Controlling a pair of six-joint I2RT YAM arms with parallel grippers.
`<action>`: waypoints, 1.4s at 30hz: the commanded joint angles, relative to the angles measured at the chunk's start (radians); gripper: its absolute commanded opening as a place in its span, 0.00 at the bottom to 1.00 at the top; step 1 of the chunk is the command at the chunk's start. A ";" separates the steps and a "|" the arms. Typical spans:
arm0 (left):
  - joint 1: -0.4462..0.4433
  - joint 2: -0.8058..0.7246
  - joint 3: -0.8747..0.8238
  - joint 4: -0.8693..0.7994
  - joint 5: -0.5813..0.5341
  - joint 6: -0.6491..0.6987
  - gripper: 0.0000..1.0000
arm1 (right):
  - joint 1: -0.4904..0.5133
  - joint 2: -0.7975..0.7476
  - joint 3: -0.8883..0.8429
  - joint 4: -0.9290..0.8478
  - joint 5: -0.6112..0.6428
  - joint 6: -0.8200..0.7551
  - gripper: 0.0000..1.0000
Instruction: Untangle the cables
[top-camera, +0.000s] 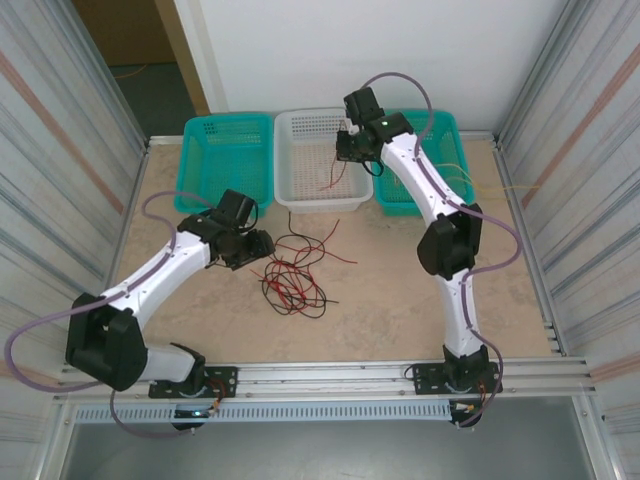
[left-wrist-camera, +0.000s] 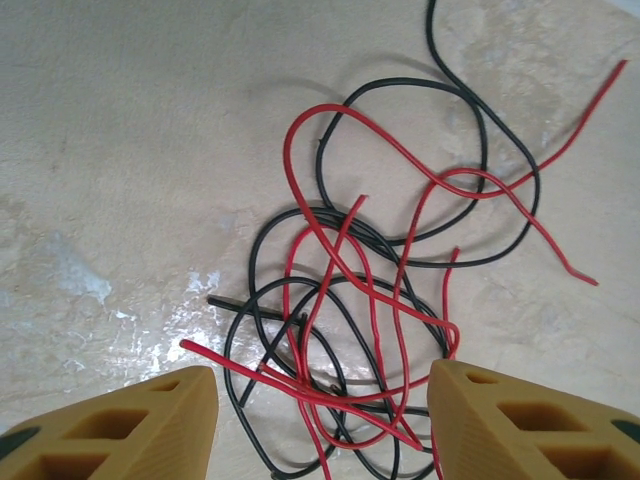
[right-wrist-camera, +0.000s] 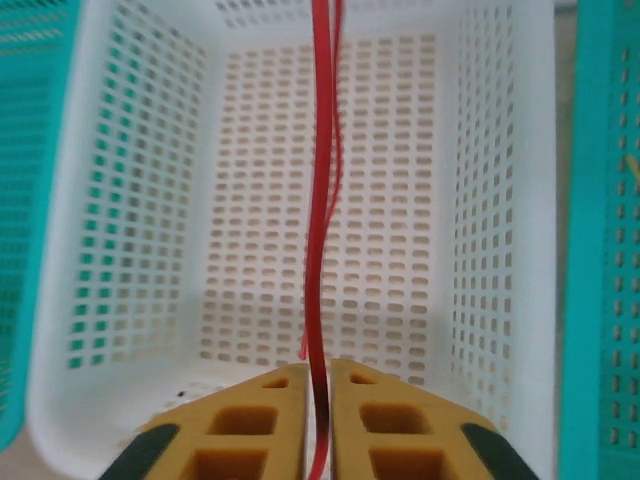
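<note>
A tangle of thin red and black cables (top-camera: 292, 280) lies on the table's middle. In the left wrist view the same cables (left-wrist-camera: 340, 300) loop over one another on the tabletop. My left gripper (top-camera: 262, 245) hovers at the tangle's left edge, open (left-wrist-camera: 322, 385), with crossed red and black strands below the gap between its fingers. My right gripper (top-camera: 345, 160) hangs over the white basket (top-camera: 290, 150), its jaws pressed close (right-wrist-camera: 318, 375) on a single red cable (right-wrist-camera: 322, 150). That cable dangles into the basket (right-wrist-camera: 130, 200), and its lower end (top-camera: 335, 178) shows in the top view.
A teal basket (top-camera: 225, 150) stands left of the white one and another teal basket (top-camera: 440, 140) to its right, with pale yellow wires (top-camera: 468, 180) trailing from it. Corrugated walls close in both sides. Bare tabletop lies in front of the tangle.
</note>
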 joint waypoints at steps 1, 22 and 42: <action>0.010 0.021 0.039 -0.045 -0.041 -0.002 0.59 | -0.008 0.041 0.042 -0.034 -0.034 -0.014 0.29; -0.036 0.220 0.121 -0.014 -0.140 0.062 0.58 | 0.277 -0.623 -0.824 0.101 0.059 0.149 0.45; -0.209 0.315 0.169 0.024 0.043 0.023 0.00 | 0.170 -0.743 -0.978 0.180 -0.044 0.252 0.46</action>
